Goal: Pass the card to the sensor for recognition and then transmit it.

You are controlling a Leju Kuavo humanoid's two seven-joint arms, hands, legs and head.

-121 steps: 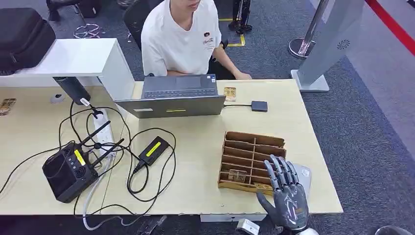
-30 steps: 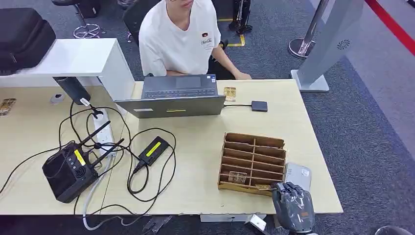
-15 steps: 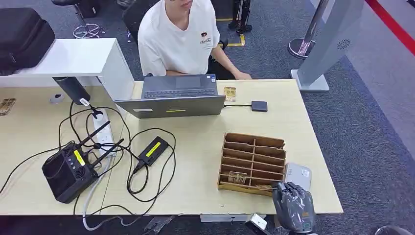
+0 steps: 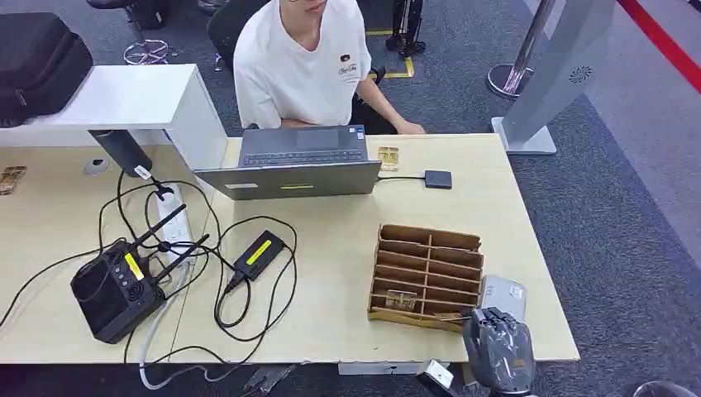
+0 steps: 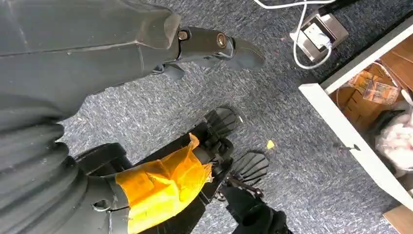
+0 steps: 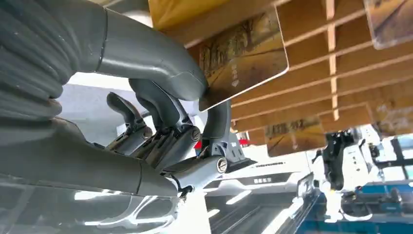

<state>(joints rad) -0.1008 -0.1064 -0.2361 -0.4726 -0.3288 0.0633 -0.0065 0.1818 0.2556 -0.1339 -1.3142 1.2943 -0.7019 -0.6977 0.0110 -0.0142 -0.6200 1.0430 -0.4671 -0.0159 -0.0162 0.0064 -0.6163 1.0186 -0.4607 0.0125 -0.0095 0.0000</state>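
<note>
My right hand sits at the near right corner of the wooden slotted organizer, fingers curled. In the right wrist view the thumb and a finger of this hand pinch a gold card with a tree picture, still at the organizer's slats. Another card lies in a near slot. A small dark sensor pad lies by the laptop, wired to it. My left hand hangs over the carpet, thumb stretched out, holding nothing.
A person in a white shirt sits behind the laptop. A loose card lies beside it. A grey flat device rests right of the organizer. Cables, a black radio box and a power strip cover the table's left half.
Four seconds ago my right hand was spread above the organizer's near corner; it has since dropped to the table edge and curled onto a card. Over the last second it barely moved.
</note>
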